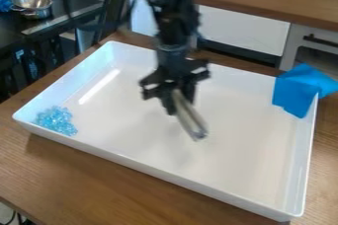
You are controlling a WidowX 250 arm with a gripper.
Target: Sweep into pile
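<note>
1. Far left, out toward ten o'clock from the tray, a metal pot (33, 6) sits on a dark counter (78, 18).
2. The blue beads (56, 120) lie inside the white tray (165, 172), at about nine o'clock, near its wall. They form one loose clump, so the gathering looks well along; what seems left is tightening the edges.
3. The gripper (176, 101) hangs over the middle of the tray, pinching the upper end of a grey stick (190, 118). It belongs to the only arm here, which comes in from twelve o'clock.
4. The stick slants, its long axis running from eleven o'clock at the gripper to five at the free end. From it, the beads lie toward nine o'clock, well apart. A useful stroke would probably first carry the stick over to them, then work around the clump with short pushes. Pressing hard toward nine could jam beads against the wall or scatter them.
5. On the right, at about two o'clock, a blue cloth (298, 91) drapes over the tray's rim, away from the beads.
</note>
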